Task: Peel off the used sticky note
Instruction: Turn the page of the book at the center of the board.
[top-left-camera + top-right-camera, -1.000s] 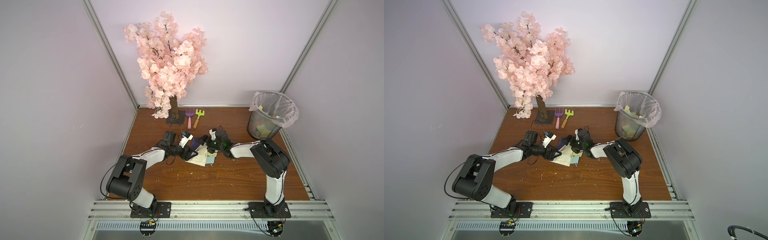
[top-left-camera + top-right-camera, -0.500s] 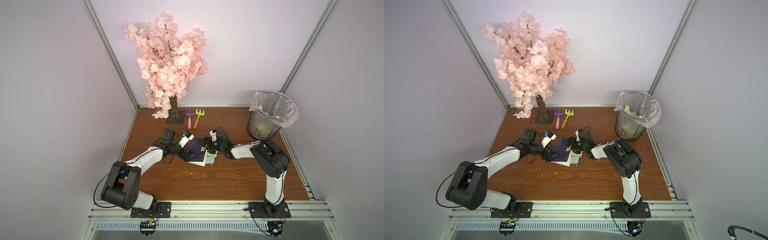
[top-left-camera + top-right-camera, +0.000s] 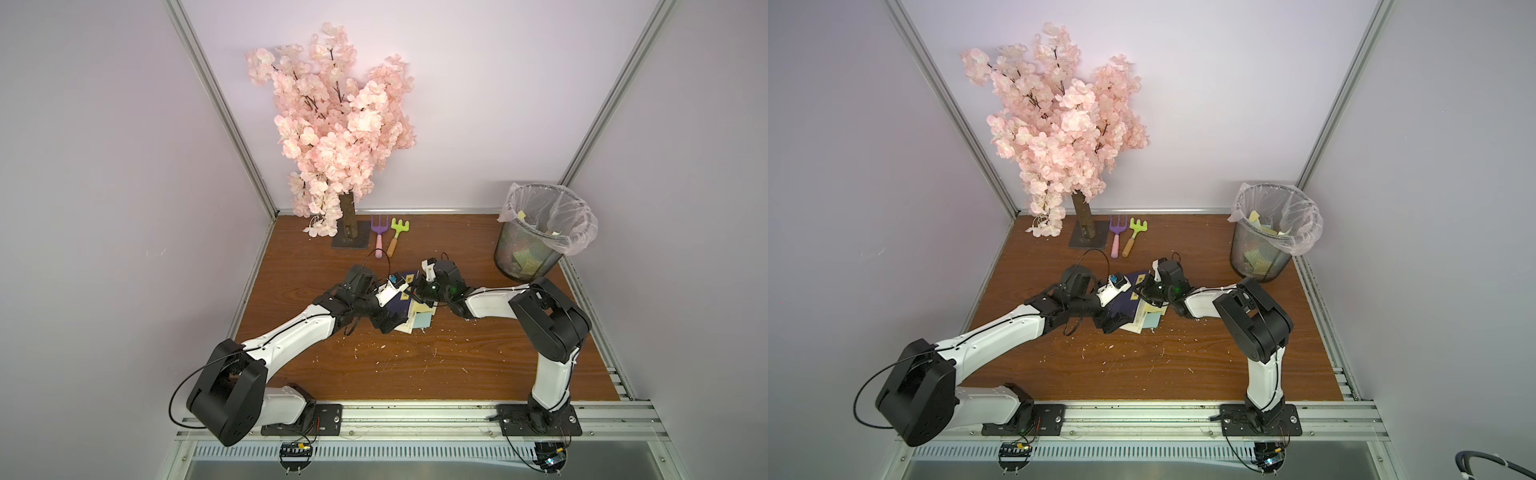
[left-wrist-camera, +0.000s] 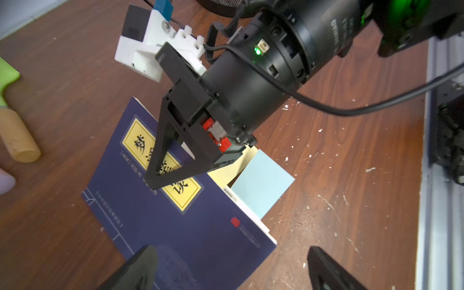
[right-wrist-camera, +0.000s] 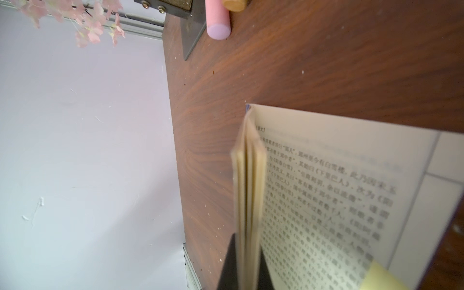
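You see only a corner of the yellow sticky note point(image 5: 381, 280) on the book point(image 5: 339, 175). Its lifted pages blur.

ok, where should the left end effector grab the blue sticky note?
Blue sticky note: probably pinch the corner jutting past the navy book's page edge over the table. Come from that open side, jaws near level; the rest is tucked under pages.

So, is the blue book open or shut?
Partly open. The right gripper is shut on a sheaf of pages of the book, held up off a printed page with a yellow sticky note at its edge.
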Controlling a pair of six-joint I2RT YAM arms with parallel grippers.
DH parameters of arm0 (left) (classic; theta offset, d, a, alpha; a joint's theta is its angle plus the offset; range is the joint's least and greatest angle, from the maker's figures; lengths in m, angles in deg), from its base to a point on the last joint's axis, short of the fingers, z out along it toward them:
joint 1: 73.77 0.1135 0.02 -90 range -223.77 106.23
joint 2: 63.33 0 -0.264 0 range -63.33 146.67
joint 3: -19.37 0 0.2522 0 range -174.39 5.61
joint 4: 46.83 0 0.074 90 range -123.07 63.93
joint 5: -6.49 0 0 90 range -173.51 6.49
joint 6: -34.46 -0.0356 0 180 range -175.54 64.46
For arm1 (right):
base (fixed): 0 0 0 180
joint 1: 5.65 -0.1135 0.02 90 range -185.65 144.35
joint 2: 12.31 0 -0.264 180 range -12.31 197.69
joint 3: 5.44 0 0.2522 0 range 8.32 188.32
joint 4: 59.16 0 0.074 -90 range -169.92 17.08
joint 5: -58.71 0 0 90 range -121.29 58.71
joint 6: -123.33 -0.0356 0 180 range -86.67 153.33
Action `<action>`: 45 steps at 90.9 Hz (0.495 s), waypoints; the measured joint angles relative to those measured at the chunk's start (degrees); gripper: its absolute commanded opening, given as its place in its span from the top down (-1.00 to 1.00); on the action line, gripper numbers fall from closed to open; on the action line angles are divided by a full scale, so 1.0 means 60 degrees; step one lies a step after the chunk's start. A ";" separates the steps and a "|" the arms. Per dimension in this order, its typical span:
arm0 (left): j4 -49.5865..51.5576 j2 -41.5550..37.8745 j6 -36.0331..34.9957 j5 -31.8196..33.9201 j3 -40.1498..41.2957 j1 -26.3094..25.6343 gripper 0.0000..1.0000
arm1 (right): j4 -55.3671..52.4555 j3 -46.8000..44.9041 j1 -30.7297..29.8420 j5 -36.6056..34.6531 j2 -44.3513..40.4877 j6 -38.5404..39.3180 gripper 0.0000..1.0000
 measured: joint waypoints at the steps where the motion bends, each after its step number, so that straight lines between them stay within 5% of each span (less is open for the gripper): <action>1: -0.0004 -0.0018 -0.0033 0.0062 0.0015 -0.0029 -0.87 | -0.0025 0.0007 0.0000 0.0000 -0.0029 0.0000 1.00; 45: -0.2353 -0.0040 -0.0947 0.3129 0.1858 -0.1909 -0.87 | -0.0095 0.0051 0.0000 -0.0004 -0.0080 -0.0270 1.00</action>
